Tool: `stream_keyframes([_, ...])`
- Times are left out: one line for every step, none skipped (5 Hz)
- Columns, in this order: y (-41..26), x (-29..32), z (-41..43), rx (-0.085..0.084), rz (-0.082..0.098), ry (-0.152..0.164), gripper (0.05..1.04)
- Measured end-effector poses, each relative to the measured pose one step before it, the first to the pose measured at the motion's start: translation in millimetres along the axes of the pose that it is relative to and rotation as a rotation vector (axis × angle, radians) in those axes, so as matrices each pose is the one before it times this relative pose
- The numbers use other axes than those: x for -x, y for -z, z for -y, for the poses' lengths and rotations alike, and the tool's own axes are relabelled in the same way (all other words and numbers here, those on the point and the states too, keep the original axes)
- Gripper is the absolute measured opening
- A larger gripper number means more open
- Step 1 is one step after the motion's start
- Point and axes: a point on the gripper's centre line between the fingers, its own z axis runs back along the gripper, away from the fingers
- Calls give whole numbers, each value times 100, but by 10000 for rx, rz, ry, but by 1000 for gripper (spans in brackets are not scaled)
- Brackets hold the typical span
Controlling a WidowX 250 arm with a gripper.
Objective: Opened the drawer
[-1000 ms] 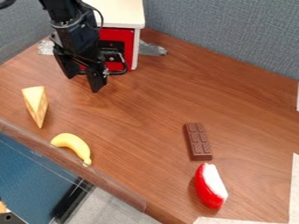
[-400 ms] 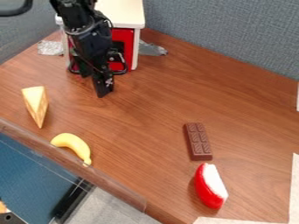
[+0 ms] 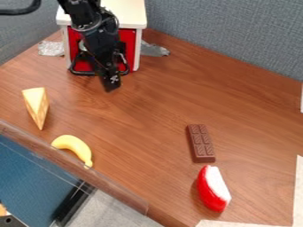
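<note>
Illumination: bright, diffuse, even across the brown wood-grain tabletop (image 3: 142,115). Shadows: soft-edged, falling along the left sides of the brown rectangular segmented bar (image 3: 201,142) and the red-and-white plastic wedge (image 3: 214,188). Highlights: pale on the flat top of the white boxy cabinet (image 3: 127,13), left of centre.

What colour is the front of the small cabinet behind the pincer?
Red, framed in white; it shows best in the camera view.
</note>
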Motion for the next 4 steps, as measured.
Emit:
stream_keyframes([-159, -702, -70, -24, 245, 520, 1000])
stream_keyframes([235, -258, -210, 21, 37, 212, 1000])
stream_keyframes([1176, 43, -751, -43, -140, 357, 1000])
stream_keyframes([769, 128, -275, -115, -12, 511, 1000])
